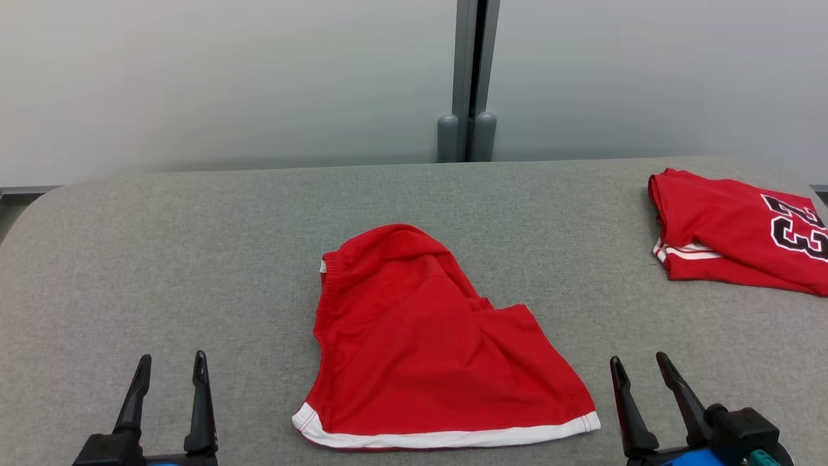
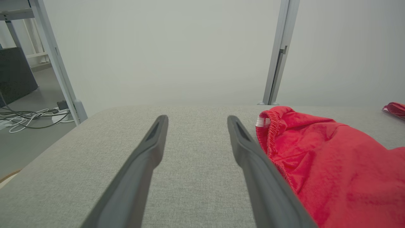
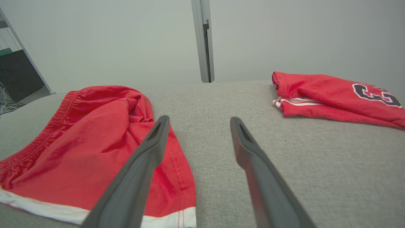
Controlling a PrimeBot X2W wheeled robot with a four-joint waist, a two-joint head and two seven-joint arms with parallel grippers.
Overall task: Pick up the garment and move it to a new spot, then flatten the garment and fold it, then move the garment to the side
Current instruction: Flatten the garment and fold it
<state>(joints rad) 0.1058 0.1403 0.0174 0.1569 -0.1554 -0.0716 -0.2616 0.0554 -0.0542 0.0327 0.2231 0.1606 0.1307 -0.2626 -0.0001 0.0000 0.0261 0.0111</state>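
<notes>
- Garment (image 1: 427, 349): red shorts, rumpled at the centre of the tabletop (image 1: 162, 259), neither flat nor folded; I judge flattening, folding and moving aside remain.
- Jaws on my 2 arms: apart, empty.

Garment (image 2: 332, 171), jersey (image 1: 724, 220): partly off-frame

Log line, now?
stage: pre-grasp | red shorts: crumpled, centre | left gripper: open, empty | right gripper: open, empty | folded jersey: far right

The shorts (image 1: 427, 343) are bright red with a white hem band, the jersey (image 1: 724, 220) is the same red with white stripes and black white-edged numerals, the counter (image 1: 194, 246) is flecked grey, and the left claw (image 1: 172, 358) and right claw (image 1: 638, 358) are dark grey.
</notes>
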